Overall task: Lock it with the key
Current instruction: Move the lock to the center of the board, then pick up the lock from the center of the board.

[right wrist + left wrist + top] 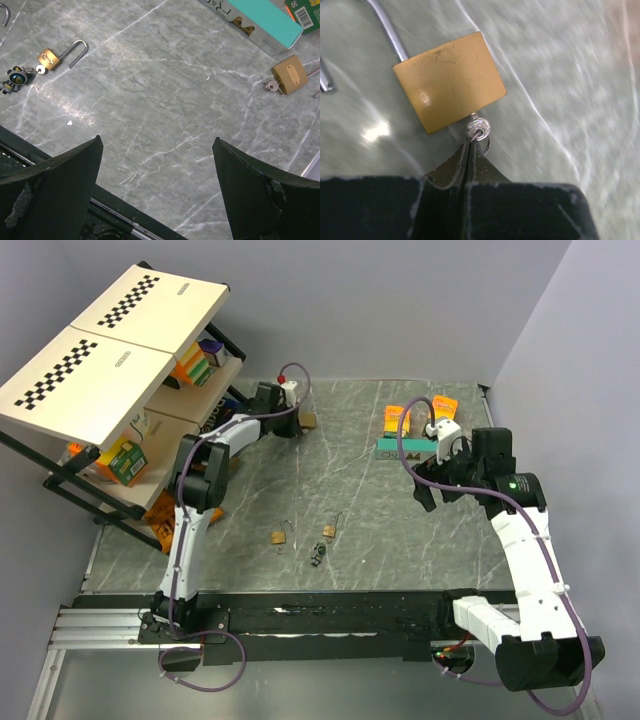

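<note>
In the left wrist view a brass padlock (pixel 449 82) lies on the grey marbled table. A small silver key (pixel 478 128) sticks out of its lower edge. My left gripper (pixel 471 146) is shut on that key at its head and wire ring. One leg of the padlock's shackle (pixel 390 31) runs up and out of frame. In the top view this gripper (pixel 298 418) and padlock (pixel 309 421) are at the back of the table, just left of centre, beside the shelf. A dark-grey key bunch (pixel 318 556) (pixel 14 79) lies mid-table. My right gripper (pixel 438 485) (pixel 157 145) is open and empty above bare table.
Two more padlocks (pixel 280 538) (pixel 328 531) lie mid-table; one (pixel 49 58) has its shackle open. Another keyed padlock (pixel 289 75) lies near a teal box (pixel 405 447) (pixel 260 20). Orange packets (pixel 397 419) stand behind it. A shelf rack (pixel 130 400) stands at the left.
</note>
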Controlling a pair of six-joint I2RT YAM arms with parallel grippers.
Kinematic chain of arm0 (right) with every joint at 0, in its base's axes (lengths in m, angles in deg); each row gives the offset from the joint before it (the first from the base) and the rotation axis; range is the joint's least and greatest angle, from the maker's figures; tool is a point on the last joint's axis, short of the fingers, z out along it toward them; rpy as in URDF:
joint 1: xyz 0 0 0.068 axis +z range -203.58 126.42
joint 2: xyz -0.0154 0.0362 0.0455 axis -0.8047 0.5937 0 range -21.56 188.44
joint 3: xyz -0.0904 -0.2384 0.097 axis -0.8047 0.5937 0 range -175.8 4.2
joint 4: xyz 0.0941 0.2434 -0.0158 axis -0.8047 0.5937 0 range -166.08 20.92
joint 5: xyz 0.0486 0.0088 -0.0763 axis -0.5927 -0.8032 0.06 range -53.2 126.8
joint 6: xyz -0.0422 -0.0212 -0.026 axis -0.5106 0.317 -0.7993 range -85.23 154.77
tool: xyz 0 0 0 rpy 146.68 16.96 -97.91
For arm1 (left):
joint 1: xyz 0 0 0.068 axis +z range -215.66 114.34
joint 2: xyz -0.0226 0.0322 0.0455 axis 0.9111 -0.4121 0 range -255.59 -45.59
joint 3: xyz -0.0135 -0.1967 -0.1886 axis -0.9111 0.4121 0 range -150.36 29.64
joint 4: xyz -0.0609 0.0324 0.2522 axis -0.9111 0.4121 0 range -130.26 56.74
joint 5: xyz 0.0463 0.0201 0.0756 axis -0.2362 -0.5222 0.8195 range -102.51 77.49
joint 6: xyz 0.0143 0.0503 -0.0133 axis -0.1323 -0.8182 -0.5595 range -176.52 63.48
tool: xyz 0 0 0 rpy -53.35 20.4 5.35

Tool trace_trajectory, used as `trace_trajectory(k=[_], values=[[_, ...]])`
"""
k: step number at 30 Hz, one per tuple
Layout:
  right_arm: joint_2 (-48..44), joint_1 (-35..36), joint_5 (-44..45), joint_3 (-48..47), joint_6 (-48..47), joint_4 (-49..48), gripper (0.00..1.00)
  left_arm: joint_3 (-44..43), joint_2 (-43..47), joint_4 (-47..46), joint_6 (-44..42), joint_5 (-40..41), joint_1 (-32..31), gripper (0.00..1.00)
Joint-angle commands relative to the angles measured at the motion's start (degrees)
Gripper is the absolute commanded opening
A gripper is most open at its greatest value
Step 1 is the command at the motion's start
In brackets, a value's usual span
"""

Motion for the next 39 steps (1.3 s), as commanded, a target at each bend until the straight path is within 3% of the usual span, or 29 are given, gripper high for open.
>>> trace_trajectory(k=[1, 8, 9, 12, 17, 19, 28, 39], values=[[-2.1, -0.4, 0.0, -0.8, -0.3, -0.9, 1.00, 7.6, 6.0, 4.3, -3.4, -4.8, -2.8, 0.01], [-3.5, -0.4, -0.4, 0.5, 0.1, -1.0, 1.00, 14.6, 11.9, 9.1, -5.5, -5.4, -3.0, 0.03], [-3.5, -0.4, -0.6, 0.5, 0.1, -1.3, 1.00, 14.4, 12.3, 9.8, -5.3, -5.9, -2.9, 0.27], [-3.6, -0.4, -1.0, 0.6, 0.6, -1.6, 1.00, 13.9, 14.2, 11.2, -4.1, -5.8, -2.7, 0.58], [-3.1, -0.4, -1.6, 0.3, 1.2, -2.0, 1.00, 14.1, 19.0, 8.1, -1.3, -3.7, -2.5, 0.75], [-2.8, -0.4, -1.7, 0.1, 1.7, -2.4, 0.99, 13.3, 19.5, 7.2, -0.8, -0.1, -2.7, 0.91], [-1.2, -0.4, -0.5, -2.3, 6.5, -4.5, 1.00, 1.9, 11.9, 14.0, -4.3, 13.1, -6.9, 0.99], [0.5, -0.3, 1.8, -5.0, 7.8, -5.6, 1.00, -4.9, 2.7, 16.0, -5.5, 17.7, -9.6, 0.97]])
